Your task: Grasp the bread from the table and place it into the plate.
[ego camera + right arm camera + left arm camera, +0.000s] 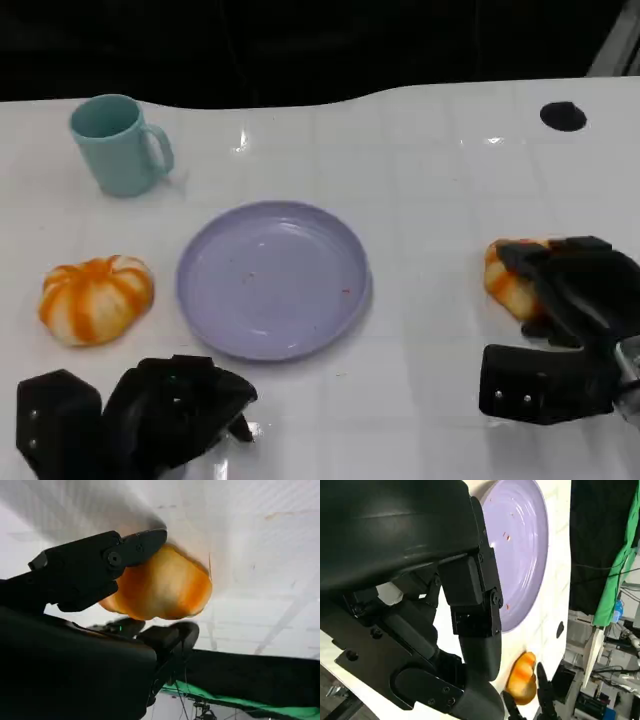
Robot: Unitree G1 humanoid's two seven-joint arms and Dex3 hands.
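Note:
The bread (507, 281), a golden-orange roll, lies on the white table at the right, a short way from the lilac plate (205, 300). My right hand (565, 320) is closing around it: in the right wrist view one finger (125, 552) is at one side of the bread (165, 587) and others curl under the opposite side. The roll still touches the table. My left hand (150, 410) rests at the near left with its fingers curled in, holding nothing. In the left wrist view my left hand (420, 580) sits before the plate (520, 545), with the bread (522, 680) beyond.
An orange-and-white striped bun (95, 298) lies left of the plate. A teal mug (118, 145) stands at the far left. A small black disc (563, 116) sits at the far right. The table's far edge meets a dark background.

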